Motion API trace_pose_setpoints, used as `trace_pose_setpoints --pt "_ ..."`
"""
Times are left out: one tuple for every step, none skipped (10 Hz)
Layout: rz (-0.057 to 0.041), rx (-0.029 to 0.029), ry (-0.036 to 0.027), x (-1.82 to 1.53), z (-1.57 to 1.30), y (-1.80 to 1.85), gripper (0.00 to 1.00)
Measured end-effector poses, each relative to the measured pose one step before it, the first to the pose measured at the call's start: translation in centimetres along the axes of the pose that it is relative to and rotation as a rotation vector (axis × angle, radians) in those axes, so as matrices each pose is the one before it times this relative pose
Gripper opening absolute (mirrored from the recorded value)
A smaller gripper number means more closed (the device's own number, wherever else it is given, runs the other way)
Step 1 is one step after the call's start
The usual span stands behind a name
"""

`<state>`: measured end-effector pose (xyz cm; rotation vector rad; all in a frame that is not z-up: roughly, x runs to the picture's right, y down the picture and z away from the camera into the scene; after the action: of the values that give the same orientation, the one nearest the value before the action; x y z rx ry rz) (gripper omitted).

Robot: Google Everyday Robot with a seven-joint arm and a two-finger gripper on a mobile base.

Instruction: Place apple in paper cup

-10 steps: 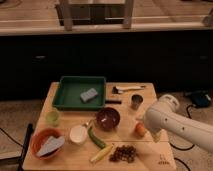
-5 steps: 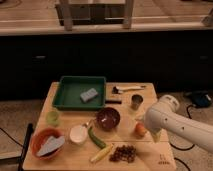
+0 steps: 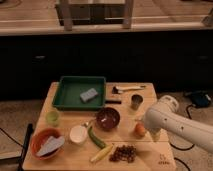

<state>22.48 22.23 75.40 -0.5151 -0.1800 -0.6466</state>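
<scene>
The apple (image 3: 140, 129), small and orange-red, lies on the wooden table (image 3: 65, 160) right of the dark maroon bowl (image 3: 108, 118). A white paper cup (image 3: 78, 134) stands left of the bowl, near the table's front. My white arm (image 3: 172, 122) reaches in from the right. My gripper (image 3: 154, 135) is at its lower end, just right of the apple and close to it. Most of the gripper is hidden by the arm.
A green tray (image 3: 70, 95) holding a grey sponge (image 3: 89, 94) is at the back left. A brown cup (image 3: 136, 102), a green cup (image 3: 52, 117), an orange bowl (image 3: 46, 143), a green vegetable (image 3: 96, 138), a banana (image 3: 101, 153) and dark grapes (image 3: 124, 152) are also on the table.
The arm has barely shifted beside the apple. The apple and the cups have not moved.
</scene>
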Motion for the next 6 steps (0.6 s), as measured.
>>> trace_pose_setpoints --pt "-0.00384 0.00011 -0.00043 -0.021 0.068 -0.015 0.80" --pt "-0.00555 -0.00005 0.00048 0.044 0.097 -0.002 0.80" --pt "-0.01064 0.00080 -0.00008 0.038 0.144 -0.041 0.80" --pt "-0.00563 0.00115 0.00025 0.011 0.077 -0.060 0.80" --pt "-0.00588 0.00050 -0.00063 -0.017 0.136 -0.062 0.80" --pt "-0.00558 0.00088 -0.00051 0.021 0.160 -0.040 0.80"
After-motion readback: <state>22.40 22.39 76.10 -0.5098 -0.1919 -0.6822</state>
